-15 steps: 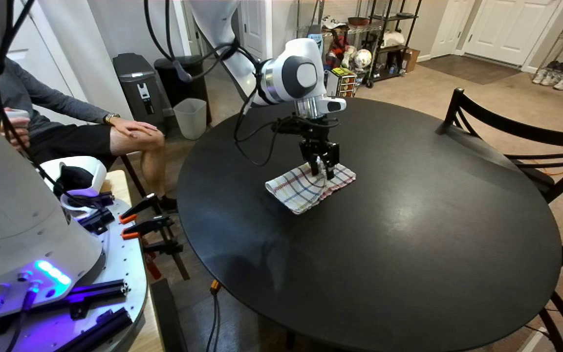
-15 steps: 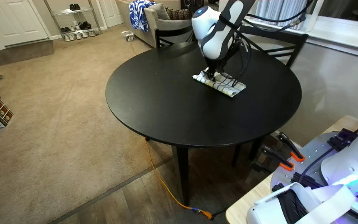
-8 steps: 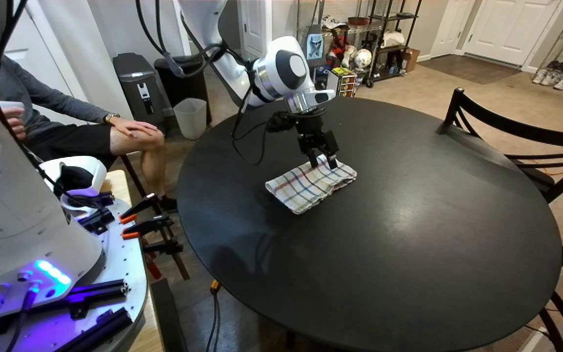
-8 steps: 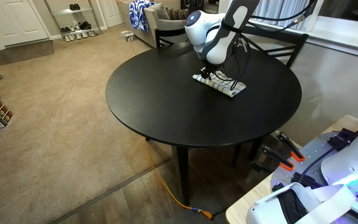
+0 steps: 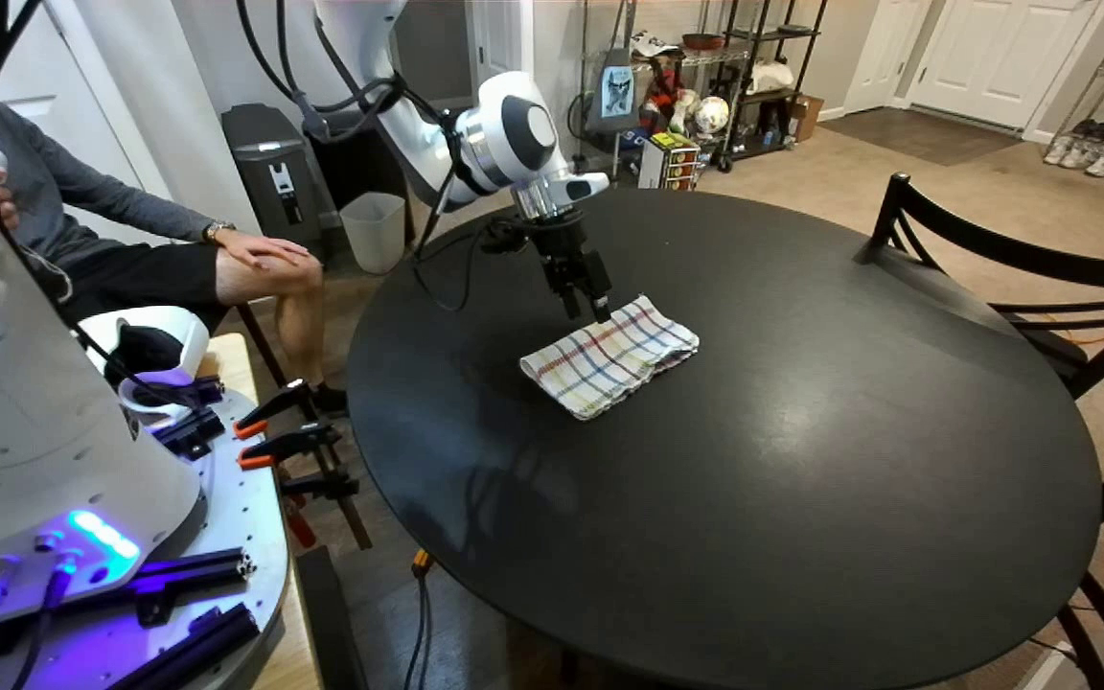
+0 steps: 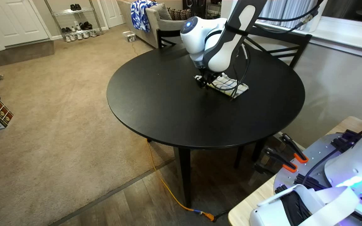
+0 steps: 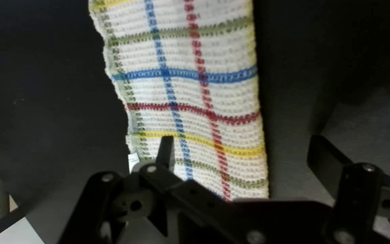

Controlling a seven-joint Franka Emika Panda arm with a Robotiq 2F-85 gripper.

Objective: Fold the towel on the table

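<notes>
Large, round black table (image 5: 801, 479) in both exterior views. White-and-grey robot arm (image 5: 504, 129) above it. White towel (image 5: 609, 362) with blue, red and yellow plaid lines, lying flat on the table, well in from the rim, layered along one side. Black gripper (image 7: 242, 150) at the towel's edge, jaws spread wide, one finger (image 7: 165, 152) in front of the towel in the wrist view; contact unclear. Small white tag (image 7: 133, 161) on the towel's border.

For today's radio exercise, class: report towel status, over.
Hand open, gripping nothing. Towel lying on table, looks folded over. No obstruction seen between hand and towel.
</notes>
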